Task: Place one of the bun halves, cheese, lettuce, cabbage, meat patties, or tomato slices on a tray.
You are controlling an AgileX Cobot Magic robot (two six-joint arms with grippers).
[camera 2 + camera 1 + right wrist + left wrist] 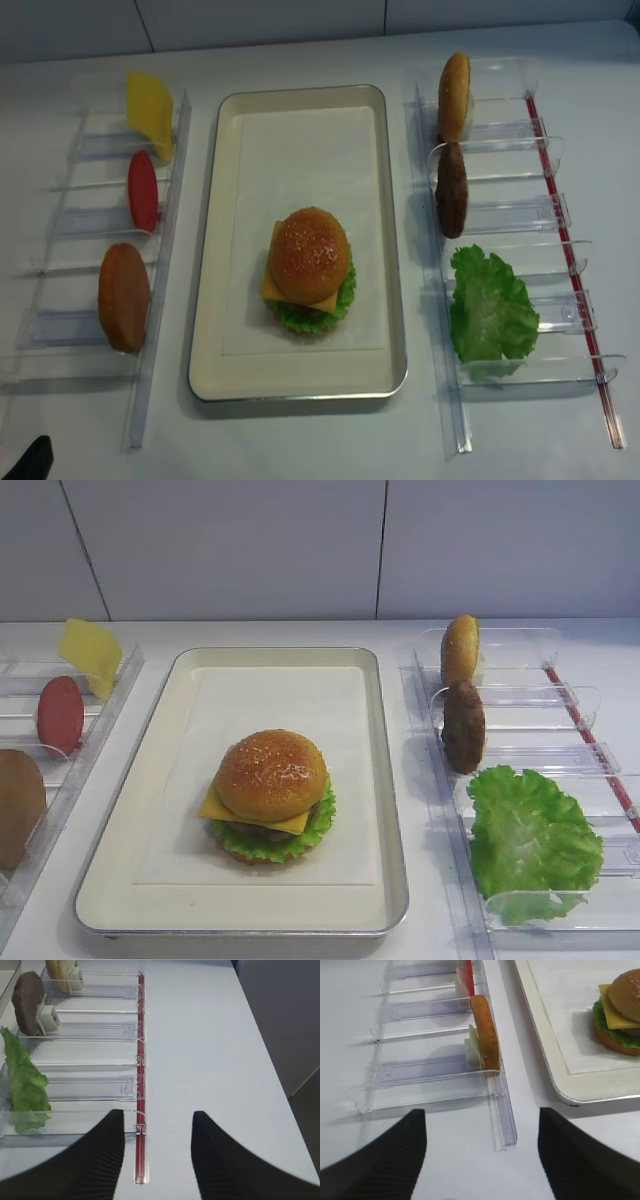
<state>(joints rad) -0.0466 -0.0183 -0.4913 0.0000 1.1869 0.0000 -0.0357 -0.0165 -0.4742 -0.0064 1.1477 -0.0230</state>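
Note:
On the silver tray [391,780] stands a stacked burger: a sesame bun half [271,773] over cheese [214,808], lettuce [312,836] and a lower bun. The left rack holds a cheese slice [90,652], a tomato slice [60,715] and a bun half [487,1035]. The right rack holds a bun half [459,650], a meat patty [463,725] and lettuce [530,840]. Cabbage is out of view. My right gripper [157,1115] hangs open and empty over the right rack's near end. My left gripper [481,1112] is open and empty, in front of the left rack.
Clear plastic ridged racks [60,330] [520,215] flank the tray on both sides. A red strip [140,1060] runs along the right rack's outer edge. The white table [210,1050] ends at a drop on the far right. A wall stands behind.

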